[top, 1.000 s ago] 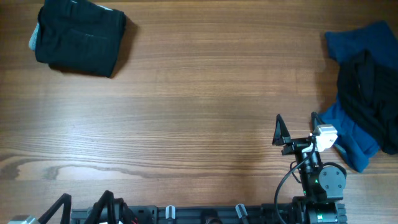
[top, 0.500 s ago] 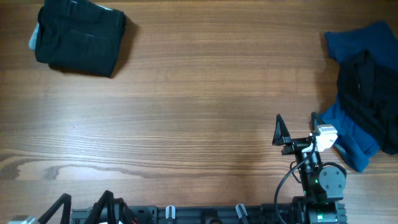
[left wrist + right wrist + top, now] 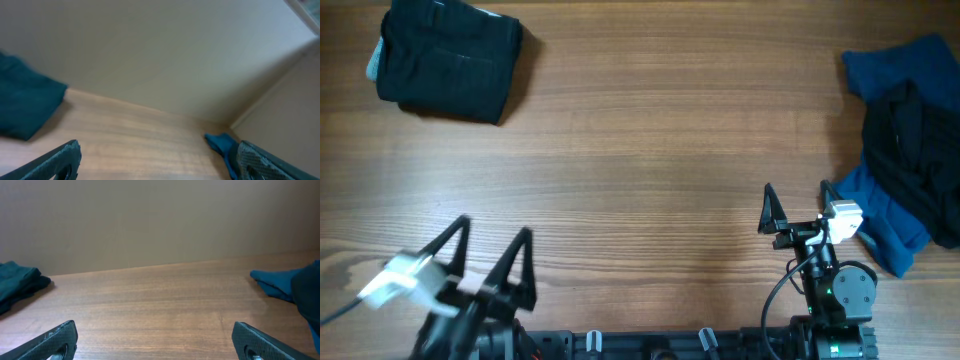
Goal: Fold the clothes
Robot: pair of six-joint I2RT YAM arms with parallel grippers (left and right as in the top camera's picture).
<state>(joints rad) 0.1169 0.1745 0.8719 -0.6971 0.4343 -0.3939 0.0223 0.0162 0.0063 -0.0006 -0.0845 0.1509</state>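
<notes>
A folded black garment (image 3: 445, 58) lies at the table's far left corner; it shows dark at the left edge in the left wrist view (image 3: 25, 107) and in the right wrist view (image 3: 17, 285). A loose heap of dark blue cloth (image 3: 895, 215) with a black garment (image 3: 920, 150) on top lies at the right edge; its blue tip shows in both wrist views (image 3: 220, 142) (image 3: 272, 282). My left gripper (image 3: 490, 235) stands open over bare wood at the near left. Beside the heap, my right gripper (image 3: 798, 192) is open and holds nothing.
A wooden table (image 3: 640, 170) spreads between the two piles. A plain beige wall (image 3: 160, 220) rises behind the table's far edge. The arms' mounting rail (image 3: 650, 345) runs along the near edge.
My left arm has swung up from the near edge onto the table, its open fingers now well into the overhead view. The right arm and both piles have not moved.
</notes>
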